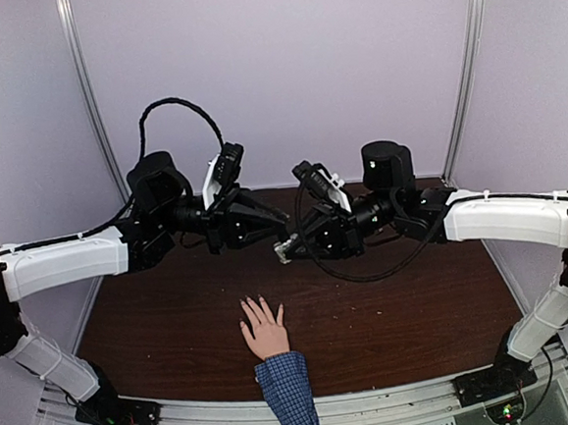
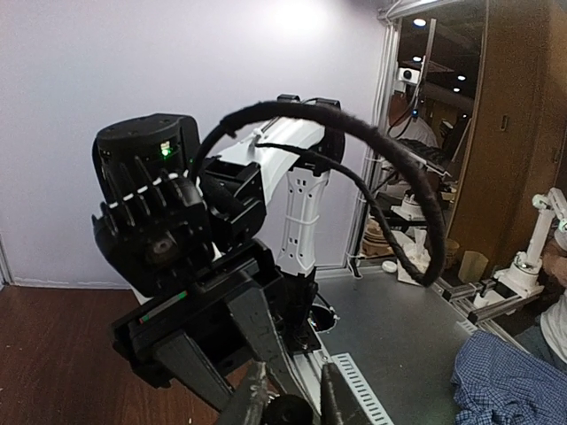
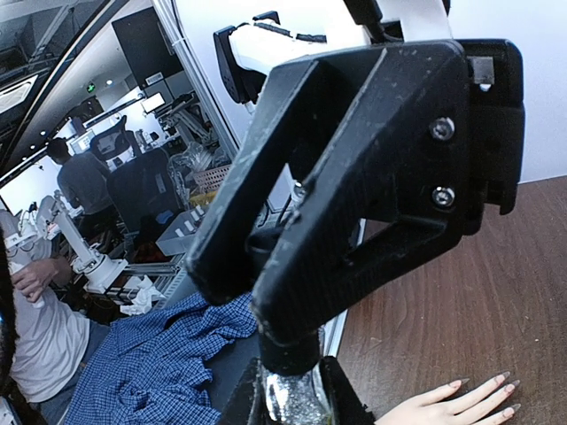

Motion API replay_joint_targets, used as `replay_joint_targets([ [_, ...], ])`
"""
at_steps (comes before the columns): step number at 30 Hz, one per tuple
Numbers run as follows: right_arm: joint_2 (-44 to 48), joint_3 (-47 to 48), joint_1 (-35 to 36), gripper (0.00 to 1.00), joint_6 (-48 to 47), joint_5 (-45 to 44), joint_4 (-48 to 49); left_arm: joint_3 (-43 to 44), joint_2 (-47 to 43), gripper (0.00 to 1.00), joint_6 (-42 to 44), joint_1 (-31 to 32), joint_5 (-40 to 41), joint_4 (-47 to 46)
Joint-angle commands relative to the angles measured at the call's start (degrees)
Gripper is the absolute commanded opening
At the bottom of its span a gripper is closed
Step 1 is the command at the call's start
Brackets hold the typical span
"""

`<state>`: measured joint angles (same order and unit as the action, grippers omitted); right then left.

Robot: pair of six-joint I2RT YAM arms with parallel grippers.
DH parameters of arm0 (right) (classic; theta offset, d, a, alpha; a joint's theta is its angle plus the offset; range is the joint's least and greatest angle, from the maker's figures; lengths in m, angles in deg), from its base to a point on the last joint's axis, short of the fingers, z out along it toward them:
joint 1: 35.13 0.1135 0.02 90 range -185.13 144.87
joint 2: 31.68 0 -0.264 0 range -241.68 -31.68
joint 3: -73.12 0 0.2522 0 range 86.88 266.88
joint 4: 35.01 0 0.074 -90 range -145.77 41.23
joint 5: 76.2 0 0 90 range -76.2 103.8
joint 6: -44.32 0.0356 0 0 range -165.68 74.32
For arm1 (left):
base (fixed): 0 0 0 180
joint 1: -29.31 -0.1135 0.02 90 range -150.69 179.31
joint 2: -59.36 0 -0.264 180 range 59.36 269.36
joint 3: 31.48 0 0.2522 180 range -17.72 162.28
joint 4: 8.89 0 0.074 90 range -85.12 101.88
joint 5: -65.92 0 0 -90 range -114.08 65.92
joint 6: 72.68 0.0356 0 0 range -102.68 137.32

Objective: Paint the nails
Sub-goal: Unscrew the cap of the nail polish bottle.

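1. The left arm (image 1: 67, 264) reaches from the near left corner, its white forearm level above the table (image 1: 409, 301) and its wrist pointing right towards the middle.
2. The right arm (image 1: 506, 217) mirrors it from the near right corner, its forearm level and its wrist pointing left, so the two tools meet tip to tip above the middle of the table.
3. The right gripper (image 3: 292, 400) is clamped narrow on a small polish bottle (image 3: 294, 394), whose glassy body sits between its fingers.
4. The left gripper (image 2: 288, 405) comes at the bottle from the opposite side. Its fingers (image 2: 251, 397) stand close together on either side of the black cap (image 3: 288, 352). They seem to pinch the cap, though the contact lies at the very edge of both wrist views.
5. A light-skinned hand (image 1: 264, 334) lies flat, palm down, on the table's near middle, below and nearer than the meeting grippers and well apart from them. Its fingers are spread and point to the far side.
6. The nails (image 3: 456, 383) show best in the right wrist view, where the fingertips rest on the dark wood. From above they are small but can be made out.
7. A blue checked shirt cuff (image 1: 285, 380) covers the wrist at the near edge of the table.
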<state>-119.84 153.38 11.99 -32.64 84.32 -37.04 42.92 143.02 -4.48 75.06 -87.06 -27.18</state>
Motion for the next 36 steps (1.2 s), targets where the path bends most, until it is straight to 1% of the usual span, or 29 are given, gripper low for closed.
replay_joint_targets([
  [1, -0.4, 2.1, 0.2, 0.0, 0.5, 0.7, 1.6, 1.8, 0.3, 0.14, -0.2, 0.2, -0.3, -1.4],
  [3, -0.1, 2.2, 0.2, 0.0, -0.3, -0.1, 0.5, 1.6, -0.1, 0.09, 0.3, 0.2, 0.8, -0.5],
  [5, 0.4, 2.5, 0.1, 0.0, -2.7, -2.3, -2.5, 1.6, -0.8, 0.06, 2.8, 0.2, 3.6, 2.9],
  [8, 1.3, 3.0, 0.0, 0.0, -6.8, -7.4, -7.4, 1.7, -2.0, 0.0, 5.6, 0.2, 7.8, 6.8],
  [12, 2.5, 3.2, -0.2, 0.0, -9.9, -14.4, -10.8, 2.0, -2.7, 0.0, 6.6, 0.2, 12.8, 9.1],
  [19, 2.8, 3.7, -0.2, 0.0, -10.8, -24.3, -12.4, 2.5, -2.0, 0.0, 5.1, 0.2, 20.2, 9.7],
  [20, 2.7, 3.8, -0.1, 0.0, -10.8, -26.1, -12.7, 2.6, -1.7, 0.0, 4.4, 0.2, 22.5, 9.7],
  [24, 2.2, 4.4, 1.3, 0.0, -12.3, -36.6, -14.2, 3.2, -0.3, 0.0, -0.8, 0.2, 37.6, 12.2],
  [26, 1.8, 4.8, 2.3, 0.0, -15.1, -42.6, -15.2, 2.7, 0.6, 0.0, -3.5, 0.2, 44.1, 12.6],
  [31, 0.6, 5.1, 3.8, 0.0, -16.6, -54.8, -15.0, 3.7, 2.7, 0.0, -6.2, 0.7, 52.0, 14.7],
  [36, -0.7, 4.3, 4.3, 0.0, -16.7, -63.4, -12.6, 4.8, 4.2, 0.0, -9.5, 1.4, 58.5, 17.0],
])
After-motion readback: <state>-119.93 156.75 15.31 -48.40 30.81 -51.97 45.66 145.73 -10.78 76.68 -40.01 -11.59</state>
